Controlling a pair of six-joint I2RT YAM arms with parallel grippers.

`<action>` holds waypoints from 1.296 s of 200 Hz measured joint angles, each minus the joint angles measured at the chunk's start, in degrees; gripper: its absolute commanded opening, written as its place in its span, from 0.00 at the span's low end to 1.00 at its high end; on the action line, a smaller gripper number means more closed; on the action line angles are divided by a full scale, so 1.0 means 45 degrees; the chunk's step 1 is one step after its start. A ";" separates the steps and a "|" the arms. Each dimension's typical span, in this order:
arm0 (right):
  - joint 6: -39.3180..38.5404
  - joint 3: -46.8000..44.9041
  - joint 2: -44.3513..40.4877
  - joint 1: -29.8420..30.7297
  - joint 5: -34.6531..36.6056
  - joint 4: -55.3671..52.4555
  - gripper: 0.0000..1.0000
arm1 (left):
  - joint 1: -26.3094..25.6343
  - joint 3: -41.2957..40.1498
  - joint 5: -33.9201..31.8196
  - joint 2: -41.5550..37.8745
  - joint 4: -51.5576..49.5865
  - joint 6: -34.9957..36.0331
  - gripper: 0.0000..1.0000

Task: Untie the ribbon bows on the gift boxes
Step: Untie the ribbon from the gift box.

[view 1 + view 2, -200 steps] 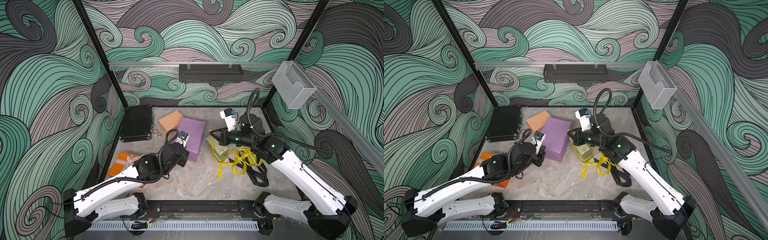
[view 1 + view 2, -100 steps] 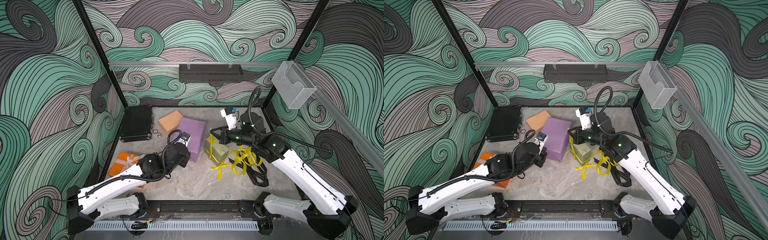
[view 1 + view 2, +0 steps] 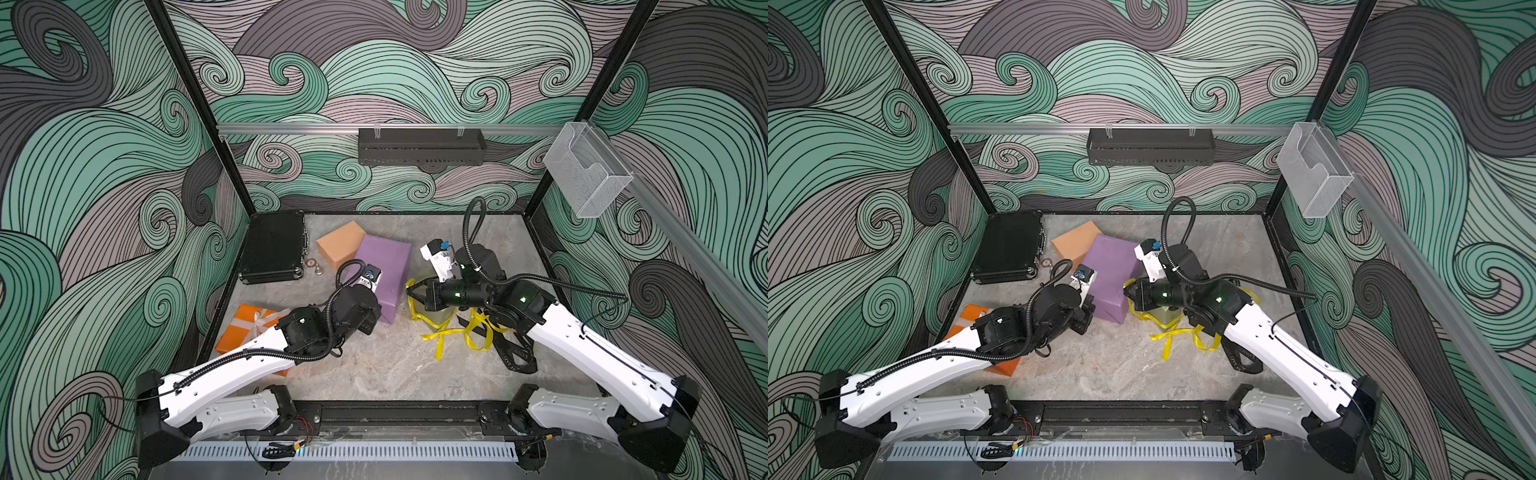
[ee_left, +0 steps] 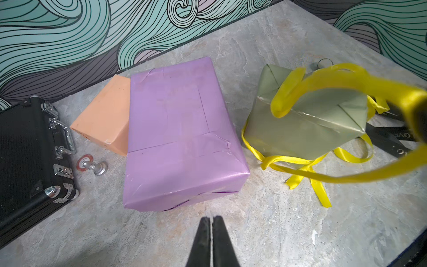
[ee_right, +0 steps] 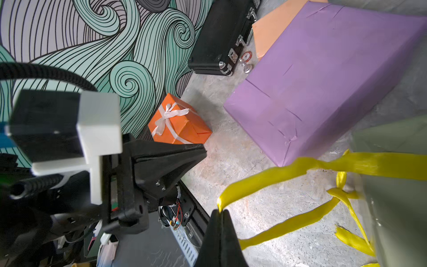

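At your far left the black case (image 3: 272, 247) lies against the wall, out of play. Near it the orange box (image 5: 180, 124) has its white ribbon bow (image 5: 169, 113) tied, so that job is yet to do. The peach box (image 3: 340, 243) and the purple box (image 3: 384, 266) sit side by side, seemingly touching, with no ribbon showing on either. Your left fingers (image 4: 204, 231) are pressed together on nothing, poised over the surface (image 4: 265, 219) just short of the purple box's near end, probably parked clear of the work. Further right, your right fingers (image 5: 216, 231) are pinched shut on the yellow ribbon (image 5: 288, 171), which runs in a slack loop to the olive-green box (image 4: 307, 124). A knot sits at that box's lower edge, so this wrap looks only partly undone. A black ribbon (image 3: 515, 357) lies loose under the right arm.
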 measured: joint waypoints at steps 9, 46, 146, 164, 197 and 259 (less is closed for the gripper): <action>-0.0015 0.0015 0.0000 0.0170 0.0053 -0.0058 0.03 | 0.0005 0.0000 0.0005 0.0015 -0.0010 0.0000 0.07; -0.0262 0.0359 0.0554 0.0971 0.0525 -0.1151 0.09 | 0.0010 0.0000 -0.0010 0.0010 -0.0019 -0.0019 0.07; -0.0704 -0.0495 0.0214 0.0636 0.2341 -0.3186 0.62 | 0.0024 0.0000 -0.0155 -0.0102 -0.0015 -0.0039 0.07; -0.0466 -0.0889 -0.0821 -0.0743 0.2691 -0.3162 0.62 | 0.0024 0.0000 -0.0155 -0.0102 -0.0019 -0.0039 0.07; 0.0272 -0.2414 -0.2283 -0.3274 0.2846 -0.2880 0.60 | 0.0024 0.0000 -0.0126 -0.0102 -0.0015 -0.0039 0.07; 0.0763 -0.3895 -0.1579 -0.6256 0.2035 -0.2006 0.57 | 0.0039 0.0029 0.0257 0.0403 -0.0058 -0.0034 0.17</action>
